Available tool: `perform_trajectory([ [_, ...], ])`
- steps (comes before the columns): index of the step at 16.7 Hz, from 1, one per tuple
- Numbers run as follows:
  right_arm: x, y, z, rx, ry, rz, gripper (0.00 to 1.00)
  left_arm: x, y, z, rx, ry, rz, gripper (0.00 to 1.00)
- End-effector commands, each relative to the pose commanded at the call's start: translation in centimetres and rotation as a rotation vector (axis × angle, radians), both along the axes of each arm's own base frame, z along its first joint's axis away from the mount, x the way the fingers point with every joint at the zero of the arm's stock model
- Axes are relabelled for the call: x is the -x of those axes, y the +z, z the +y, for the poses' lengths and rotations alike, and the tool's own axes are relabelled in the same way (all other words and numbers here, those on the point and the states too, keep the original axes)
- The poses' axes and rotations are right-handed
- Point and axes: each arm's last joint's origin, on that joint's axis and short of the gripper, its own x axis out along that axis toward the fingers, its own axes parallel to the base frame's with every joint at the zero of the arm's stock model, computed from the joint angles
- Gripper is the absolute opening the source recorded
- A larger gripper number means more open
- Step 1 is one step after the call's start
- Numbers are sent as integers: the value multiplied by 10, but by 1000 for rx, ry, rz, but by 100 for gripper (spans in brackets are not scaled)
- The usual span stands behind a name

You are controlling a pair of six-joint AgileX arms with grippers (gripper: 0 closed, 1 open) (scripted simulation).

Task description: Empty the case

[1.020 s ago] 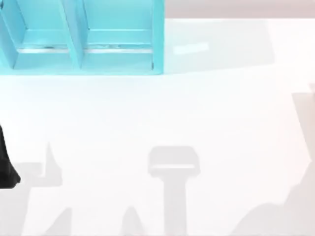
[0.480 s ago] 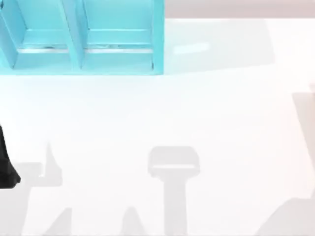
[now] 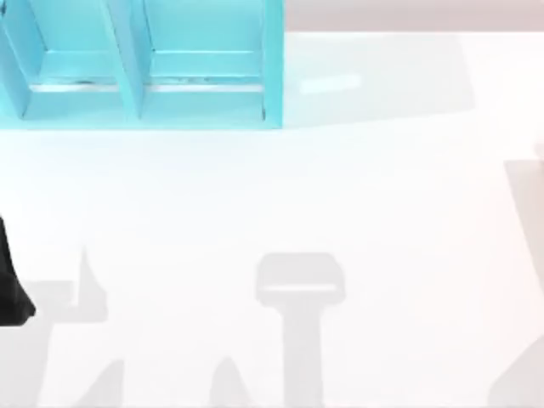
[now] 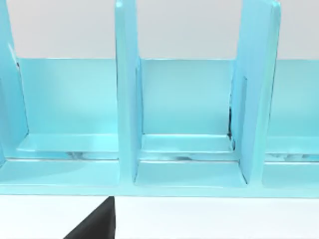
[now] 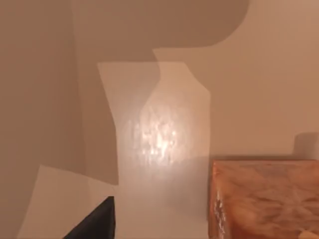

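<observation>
The case point(image 3: 140, 64) is a large turquoise cabinet with upright dividers, standing at the table's far left. In the left wrist view the case point(image 4: 184, 99) faces the camera, and the compartments in sight hold nothing. A dark part of my left gripper point(image 4: 94, 225) shows low in that view, short of the case's front edge. The left arm point(image 3: 10, 285) sits at the table's left edge. In the right wrist view a dark part of my right gripper point(image 5: 95, 222) hangs over the bare table, with a red-orange carton point(image 5: 264, 199) close beside it.
Grey shadows of the arms and the camera stand lie across the white table point(image 3: 340, 195) near its front. The carton rests on the table outside the case.
The shadow at the top view's lower right has shrunk toward the corner. The left arm and the case have not moved.
</observation>
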Motion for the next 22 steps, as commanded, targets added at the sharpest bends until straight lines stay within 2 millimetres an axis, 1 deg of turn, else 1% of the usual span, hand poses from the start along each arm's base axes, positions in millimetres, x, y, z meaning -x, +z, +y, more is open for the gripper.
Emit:
perform_trajectory([
  [2,0,0,0,0,0,0,100,0,0,0,0,0,0,100],
  [15,0,0,0,0,0,0,2,0,0,0,0,0,0,100],
  [16,0,0,0,0,0,0,0,0,0,0,0,0,0,100],
  [22,0,0,0,0,0,0,0,0,0,0,0,0,0,100],
])
